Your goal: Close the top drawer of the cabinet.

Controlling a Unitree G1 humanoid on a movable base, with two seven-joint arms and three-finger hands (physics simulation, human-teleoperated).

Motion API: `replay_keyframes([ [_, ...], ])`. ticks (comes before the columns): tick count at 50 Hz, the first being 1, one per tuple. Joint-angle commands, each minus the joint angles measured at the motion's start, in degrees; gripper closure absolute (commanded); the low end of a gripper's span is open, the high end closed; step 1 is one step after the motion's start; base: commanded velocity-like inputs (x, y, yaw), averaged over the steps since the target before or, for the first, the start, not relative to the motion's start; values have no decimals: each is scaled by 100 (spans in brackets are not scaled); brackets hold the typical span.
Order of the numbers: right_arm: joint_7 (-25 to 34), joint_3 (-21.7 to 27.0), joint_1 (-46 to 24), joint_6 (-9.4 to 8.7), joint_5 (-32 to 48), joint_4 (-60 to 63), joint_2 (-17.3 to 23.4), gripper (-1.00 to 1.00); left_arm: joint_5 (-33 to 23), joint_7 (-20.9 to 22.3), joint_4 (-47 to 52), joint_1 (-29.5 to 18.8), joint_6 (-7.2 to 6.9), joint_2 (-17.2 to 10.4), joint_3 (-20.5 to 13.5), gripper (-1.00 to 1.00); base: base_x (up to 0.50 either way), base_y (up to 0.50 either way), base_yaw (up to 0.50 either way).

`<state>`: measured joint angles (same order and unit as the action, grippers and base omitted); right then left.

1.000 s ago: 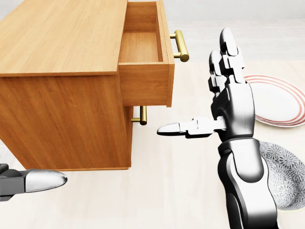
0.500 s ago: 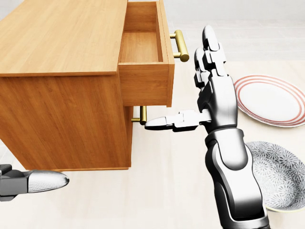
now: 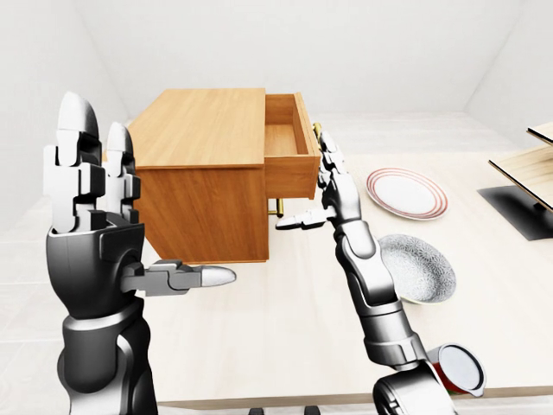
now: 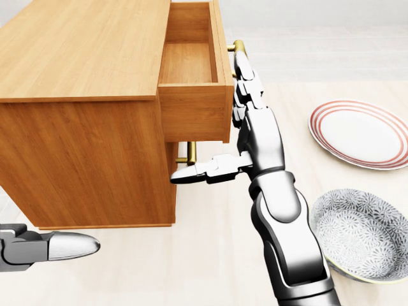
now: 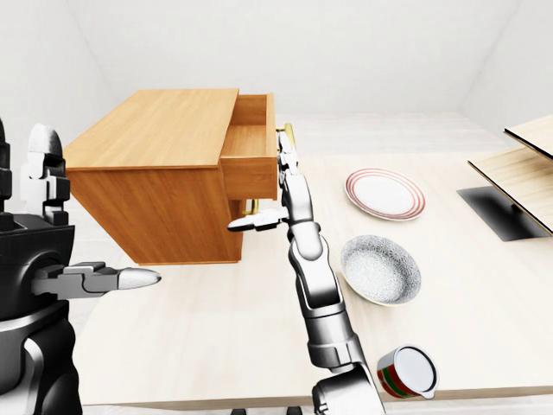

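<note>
The wooden cabinet [image 4: 83, 57] fills the left of the head view. Its top drawer [image 4: 191, 64] is pulled out to the right and is empty. My right hand [image 4: 245, 118] is open, its straight fingers [image 4: 245, 73] lying flat along the drawer front and covering most of the brass handle [image 4: 237, 44]. Its thumb [image 4: 197, 171] points left under the drawer, near the lower drawer's brass handle [image 4: 188, 153]. My left hand [image 3: 121, 216] is open and raised at the left of the left-eye view, apart from the cabinet.
A red-rimmed plate [image 4: 357, 134] and a patterned bowl [image 4: 363, 233] lie on the table to the right of my right arm. A striped cup [image 5: 408, 372] lies near the table's bottom edge. A wooden shelf [image 3: 527, 164] with a dark base [image 3: 518, 207] stands at far right.
My right hand has moved left, from beside the plate up against the drawer front and handle. The drawer is as far out as before. My left hand has barely shifted.
</note>
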<state>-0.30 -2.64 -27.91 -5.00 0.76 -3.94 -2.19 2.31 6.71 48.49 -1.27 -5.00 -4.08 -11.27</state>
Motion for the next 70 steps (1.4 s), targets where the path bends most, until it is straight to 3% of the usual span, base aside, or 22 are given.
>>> replay_keyframes([
  [1, 64, -111, -20, 0, 142, -150, -139, -100, -43, 41, -19, 12, 0, 11, -8, -100, 0, 0, 0],
  [70, 506, -910, -147, 0, 969, -1278, -1223, -100, -1, 130, -193, 39, 0, -2, -135, -100, 0, 0, 0],
])
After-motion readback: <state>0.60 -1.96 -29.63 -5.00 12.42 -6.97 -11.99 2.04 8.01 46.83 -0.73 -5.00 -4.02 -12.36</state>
